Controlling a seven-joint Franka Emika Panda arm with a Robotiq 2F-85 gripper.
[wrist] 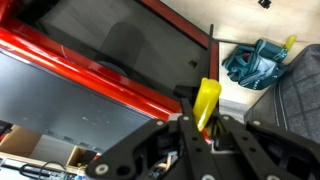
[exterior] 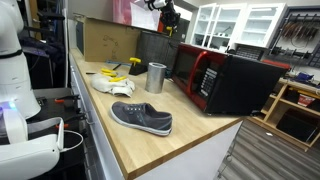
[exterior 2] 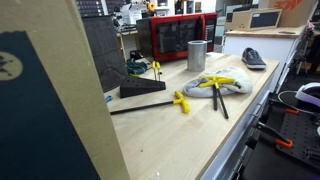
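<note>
**Sam:** What is the black end effector (wrist: 207, 128) doing?

**Mia:** It is pinching a yellow-handled tool. Its two fingers (wrist: 192, 125) are squeezing close together, and the handle is poking up between them.

**Sam:** Where is it hanging?

**Mia:** It is hanging high in the air beside the big red and black microwave oven (exterior: 225, 78). In the wrist view, the red edge of the oven is running behind the tool.

**Sam:** What is sitting on the long wooden surface (exterior: 195, 128)?

**Mia:** A shiny round metal cup (exterior: 156, 77) is standing just beside the oven door. A grey cloth shoe with a white sole (exterior: 141, 118) is lying near the front edge, well apart from the end effector. A crumpled white rag (exterior: 112, 85) is lying further along from the shoe. A yellow-handled tool (exterior: 110, 71) is resting near the rag.

**Sam:** Is anything else showing by the oven?

**Mia:** Yes. In the wrist view, a blue-green bundle (wrist: 255, 62) is lying on the surface beside the oven. I cannot tell what it is.
</note>
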